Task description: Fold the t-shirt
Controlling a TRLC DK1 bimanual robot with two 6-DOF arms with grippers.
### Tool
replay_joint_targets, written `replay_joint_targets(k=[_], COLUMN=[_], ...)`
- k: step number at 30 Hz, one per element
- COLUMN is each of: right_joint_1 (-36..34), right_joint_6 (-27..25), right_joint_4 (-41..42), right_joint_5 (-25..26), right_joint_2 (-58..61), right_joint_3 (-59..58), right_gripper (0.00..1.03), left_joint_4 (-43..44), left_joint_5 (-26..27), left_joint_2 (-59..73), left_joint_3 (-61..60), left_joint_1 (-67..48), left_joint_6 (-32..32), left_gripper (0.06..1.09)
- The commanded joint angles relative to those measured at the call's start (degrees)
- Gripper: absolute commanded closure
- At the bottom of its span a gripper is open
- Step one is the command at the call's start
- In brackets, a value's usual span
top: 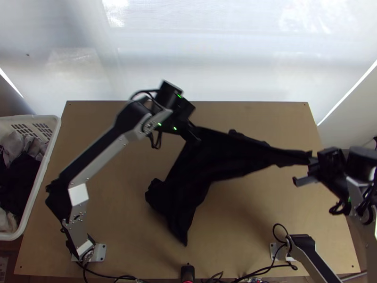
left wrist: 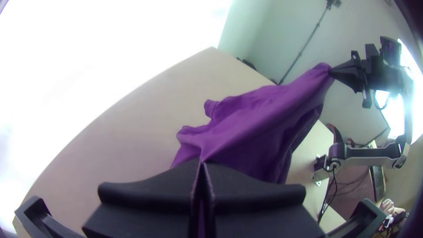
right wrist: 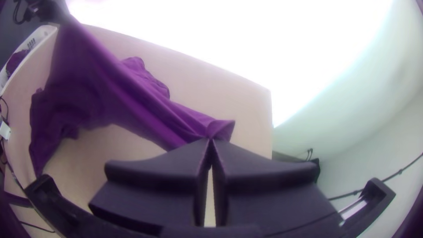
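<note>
The table (top: pixel 113 212) lay beneath both our grippers. Between them we had the dark t-shirt (top: pixel 202 160), drawn taut from one to the other, unfolded, with its loose part hanging bunched from near our left gripper (top: pixel 195 137) toward the arms' bases. Well apart from that gripper, past the table's left edge, stood the white basket (top: pixel 43 174) of clothes. Our left gripper was closed, pinching one part of the shirt; our right gripper (top: pixel 311 160) was closed on another, gathered to a narrow end.
</note>
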Motion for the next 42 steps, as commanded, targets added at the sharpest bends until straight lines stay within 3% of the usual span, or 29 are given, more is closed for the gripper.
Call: replay_joint_targets(k=[1, 5, 11, 15, 18, 21, 25, 27, 33, 42], right_joint_1=[8.26, 11.16, 14.06, 14.77, 14.68, 14.68, 13.71, 12.13, 9.05, 8.7], right_joint_6=[-0.65, -0.47, 2.17, 2.96, 2.87, 2.87, 2.43, 1.82, -0.12, 0.94], right_joint_4=[0.8, 1.85, 2.2, 2.47, 2.38, 1.5, 0.97, 0.8, -1.4, -2.19], right_joint_5=[0.23, 0.23, 0.49, 1.28, 1.46, 1.55, 1.81, 1.81, 1.81, 1.72], right_joint_2=[17.48, 23.46, 23.9, 23.28, 22.49, 20.82, 17.13, 15.11, 7.99, 1.13], right_joint_3=[23.13, 32.36, 34.65, 34.47, 32.98, 30.43, 25.24, 22.6, 12.67, 2.57], right_gripper=[1.0, 1.0, 1.0, 1.0, 1.0, 1.0, 1.0, 1.0, 1.0, 1.0], left_joint_4=[-0.91, 5.51, 5.59, -0.73, -6.45, 0.15, 0.32, -0.38, -0.91, 7.35], left_joint_5=[-1.56, -4.29, -6.48, -6.92, -6.57, -6.57, -6.48, -6.48, -6.48, -4.99], left_joint_2=[-5.32, -11.65, -19.47, -21.14, -22.02, -25.98, -25.54, -25.01, -26.15, -21.06], left_joint_3=[13.19, 13.98, 10.55, 6.6, -7.29, -21.18, -25.48, -26.19, -29.35, -37.61], left_joint_1=[9.41, 10.64, 4.58, -4.12, -10.01, -14.14, -15.72, -15.28, -10.98, -4.03], left_joint_6=[0.14, 0.22, 0.14, -0.04, 3.04, 3.92, 3.3, 2.77, 2.42, 1.54], left_gripper=[1.05, 1.05, 1.05, 1.05, 1.03, 0.9, 0.45, 0.32, 0.2, 0.19])
